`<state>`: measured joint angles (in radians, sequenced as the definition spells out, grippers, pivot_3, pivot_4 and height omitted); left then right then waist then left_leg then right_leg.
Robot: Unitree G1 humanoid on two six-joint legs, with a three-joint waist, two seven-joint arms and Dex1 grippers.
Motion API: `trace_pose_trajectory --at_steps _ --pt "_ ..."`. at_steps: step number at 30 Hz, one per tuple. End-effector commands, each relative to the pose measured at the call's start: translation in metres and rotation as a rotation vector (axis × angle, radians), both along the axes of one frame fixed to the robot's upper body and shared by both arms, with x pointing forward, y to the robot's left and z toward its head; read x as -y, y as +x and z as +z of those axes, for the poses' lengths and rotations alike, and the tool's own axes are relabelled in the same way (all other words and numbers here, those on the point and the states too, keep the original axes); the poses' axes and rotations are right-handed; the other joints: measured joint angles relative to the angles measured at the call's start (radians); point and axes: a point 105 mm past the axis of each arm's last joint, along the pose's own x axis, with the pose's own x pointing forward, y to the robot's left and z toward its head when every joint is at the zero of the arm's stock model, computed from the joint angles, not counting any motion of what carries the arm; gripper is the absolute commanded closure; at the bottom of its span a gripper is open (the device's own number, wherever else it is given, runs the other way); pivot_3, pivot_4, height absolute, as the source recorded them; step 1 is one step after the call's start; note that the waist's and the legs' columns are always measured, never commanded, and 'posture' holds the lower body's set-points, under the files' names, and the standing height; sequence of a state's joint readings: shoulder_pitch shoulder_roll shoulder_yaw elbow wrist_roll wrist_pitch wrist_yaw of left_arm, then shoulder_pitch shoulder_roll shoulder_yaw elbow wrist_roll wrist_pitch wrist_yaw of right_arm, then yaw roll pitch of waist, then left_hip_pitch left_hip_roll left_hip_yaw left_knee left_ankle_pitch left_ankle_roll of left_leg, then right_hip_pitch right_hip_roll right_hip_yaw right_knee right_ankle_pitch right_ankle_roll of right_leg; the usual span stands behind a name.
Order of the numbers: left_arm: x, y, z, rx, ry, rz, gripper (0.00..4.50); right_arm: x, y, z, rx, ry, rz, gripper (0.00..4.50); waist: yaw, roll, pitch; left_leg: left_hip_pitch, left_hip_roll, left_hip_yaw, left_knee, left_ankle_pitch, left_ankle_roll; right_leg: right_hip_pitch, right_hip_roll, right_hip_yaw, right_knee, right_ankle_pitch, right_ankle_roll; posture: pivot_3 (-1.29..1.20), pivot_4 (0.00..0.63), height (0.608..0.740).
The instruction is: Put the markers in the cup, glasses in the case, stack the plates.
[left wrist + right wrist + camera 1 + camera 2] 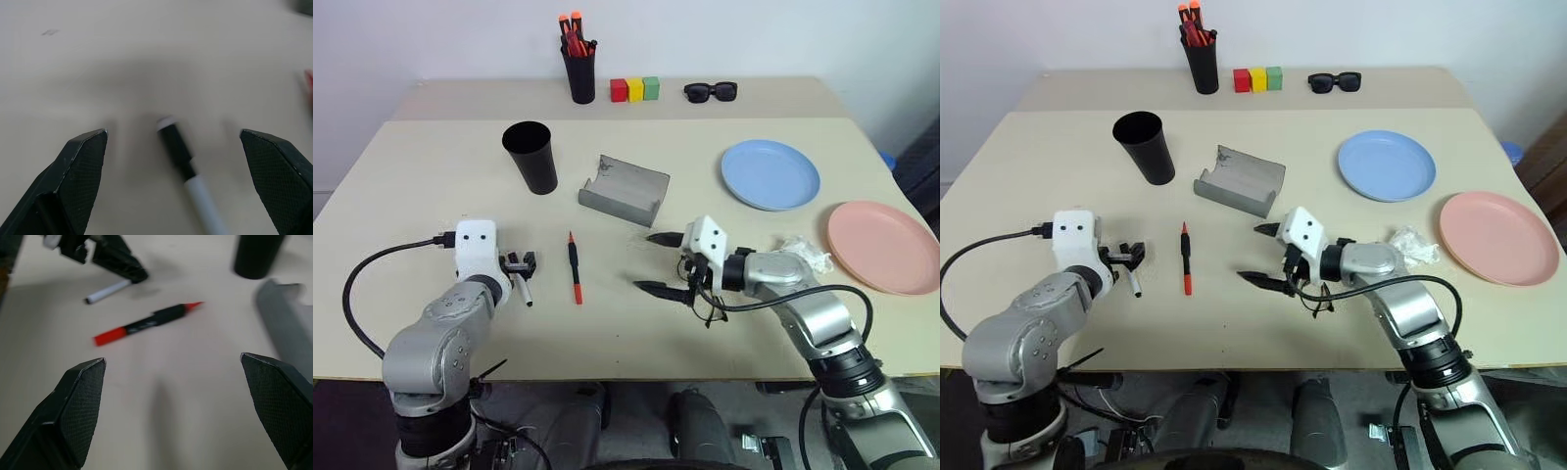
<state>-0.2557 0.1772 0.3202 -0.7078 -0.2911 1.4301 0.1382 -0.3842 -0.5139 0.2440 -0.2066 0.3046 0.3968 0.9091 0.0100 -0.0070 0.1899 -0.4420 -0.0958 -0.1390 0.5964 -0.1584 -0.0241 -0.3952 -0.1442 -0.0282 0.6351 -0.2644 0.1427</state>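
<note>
The left hand (520,264) is seen at lower left of the head view, its fingers spread apart above the white marker (523,291), which lies on the table (431,186) (nothing is gripped). The right hand (661,262) is held at centre right, pointing toward the picture's left, its fingers wide apart and empty. The red marker (575,267) lies between the two hands, just right of the white one. The cup (530,157) stands upright above the left hand, in the upper left of the table. The case (624,190) is found open at centre, right of the cup. The glasses (707,304) are partly hidden beneath the right hand. The blue plate (771,174) lies at upper right, and the pink plate (883,247) at the right edge, apart from it. At the back stand a pen pot (579,70), three coloured blocks (635,89) and sunglasses (711,92).
</note>
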Motion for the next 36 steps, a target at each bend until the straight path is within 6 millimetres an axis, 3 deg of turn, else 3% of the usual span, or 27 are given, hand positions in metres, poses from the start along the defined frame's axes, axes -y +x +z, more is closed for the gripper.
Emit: trace_pose_trajectory --at_steps 1,8,15,18,24,26,27,29,32,36 --pt "0.008 -0.009 0.006 -0.019 -0.062 0.058 0.06 -0.012 -0.003 0.001 0.016 0.025 0.041 0.00 0.002 -0.001 -0.001 0.000 0.000 0.000 0.000 0.000 0.000 0.001 0.001 0.000 0.000 0.000 0.000 0.00 0.150 0.740" --pt "0.017 -0.017 -0.022 -0.136 -0.128 0.158 0.06 -0.019 -0.005 -0.002 0.004 0.039 0.046 0.00 0.001 -0.002 -0.001 0.000 0.004 0.001 0.000 0.001 -0.003 0.001 0.007 0.000 -0.001 0.002 -0.003 0.00 0.150 0.740" --pt "0.019 -0.016 -0.030 -0.180 -0.100 0.150 0.06 -0.021 -0.006 -0.005 -0.001 0.042 0.036 0.00 0.000 -0.001 -0.001 0.001 0.006 0.001 0.000 0.000 -0.006 0.000 0.010 0.000 -0.001 0.003 -0.005 0.00 0.150 0.740" --pt "0.017 -0.015 -0.030 -0.188 -0.081 0.151 1.36 -0.022 -0.006 -0.002 -0.001 0.061 0.022 0.00 0.001 -0.001 -0.001 0.001 0.006 0.001 0.000 0.000 -0.006 0.000 0.010 0.000 -0.001 0.003 -0.005 0.00 0.150 0.740" --pt "0.015 -0.009 -0.027 -0.181 -0.144 0.205 4.42 -0.023 -0.004 0.000 0.001 0.070 0.009 0.00 0.004 -0.001 -0.001 0.001 0.006 0.001 0.000 0.000 -0.007 0.001 0.010 0.000 -0.001 0.003 -0.005 0.00 0.150 0.740" --pt "0.014 -0.005 -0.024 -0.170 -0.140 0.199 4.47 -0.023 -0.004 0.000 0.003 0.070 0.004 0.00 0.003 -0.001 -0.001 0.001 0.006 0.001 0.000 0.000 -0.008 0.001 0.010 0.000 -0.001 0.003 -0.005 0.00 0.150 0.740" --pt "0.014 -0.003 -0.020 -0.158 -0.134 0.185 4.47 -0.023 -0.004 0.000 0.004 0.071 0.002 0.00 0.003 -0.001 -0.001 0.001 0.006 0.001 0.000 0.000 -0.008 0.001 0.010 0.000 -0.001 0.003 -0.005 0.00 0.150 0.740" --pt "0.009 0.006 0.006 -0.066 -0.061 0.130 4.47 -0.023 -0.003 0.001 0.008 0.074 -0.003 0.00 0.001 -0.002 -0.001 0.001 0.006 0.001 0.000 0.000 -0.008 0.000 0.010 0.000 -0.001 0.003 -0.006 0.00 0.150 0.740" --pt "-0.007 0.022 0.070 0.233 0.010 0.155 4.47 -0.024 0.002 0.006 0.032 0.093 -0.023 0.00 0.002 -0.004 0.000 -0.001 0.006 0.000 0.000 0.002 -0.010 -0.002 0.012 0.000 0.001 0.004 -0.007 0.00 0.150 0.740" --pt "-0.016 0.032 0.131 0.539 0.177 0.146 4.47 -0.025 0.028 0.027 0.118 0.167 -0.146 0.00 -0.006 -0.004 0.000 0.000 0.006 0.001 -0.001 0.002 -0.010 -0.002 0.011 0.001 0.000 0.004 -0.007 0.00 0.150 0.740"
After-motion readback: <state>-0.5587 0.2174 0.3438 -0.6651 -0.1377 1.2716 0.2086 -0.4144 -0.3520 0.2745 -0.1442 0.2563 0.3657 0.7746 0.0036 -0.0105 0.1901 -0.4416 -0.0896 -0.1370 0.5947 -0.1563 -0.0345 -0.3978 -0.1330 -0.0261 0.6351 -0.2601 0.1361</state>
